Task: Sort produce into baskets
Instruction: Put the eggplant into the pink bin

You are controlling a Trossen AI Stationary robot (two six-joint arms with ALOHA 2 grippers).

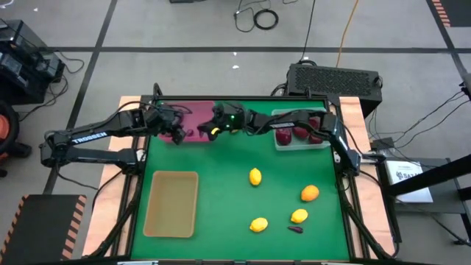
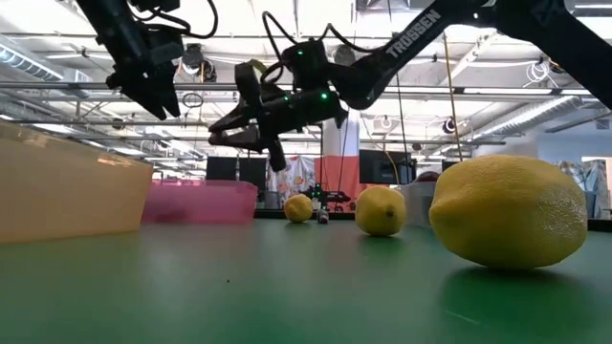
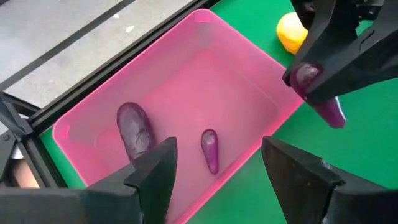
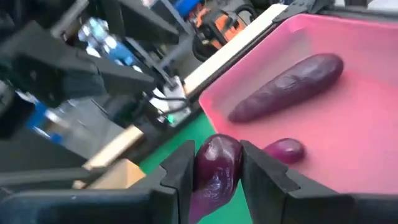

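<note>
My right gripper (image 4: 214,177) is shut on a dark purple vegetable (image 4: 213,167), held in the air beside the maroon tray's (image 1: 197,118) right edge; it also shows in the left wrist view (image 3: 328,109). My left gripper (image 3: 217,180) is open and empty above the maroon tray (image 3: 236,56). Two purple vegetables, a big one (image 3: 135,129) and a small one (image 3: 210,149), lie on the tray's floor. The clear tray (image 1: 283,144) at the far right holds red apples (image 1: 283,135). The tan tray (image 1: 171,203) stands at the near left. My right gripper pinches the purple vegetable between its two fingers (image 4: 180,174), near one end (image 3: 306,76). The other end (image 3: 336,115) sticks out past the fingertips. The vegetable is lifted clear, above the green table next to the maroon tray's wall.
On the green table lie four lemons (image 1: 255,177) (image 1: 258,224) (image 1: 299,216), an orange fruit (image 1: 310,193) and a small purple vegetable (image 1: 294,229) near the front edge. The two grippers are close together over the far left of the table.
</note>
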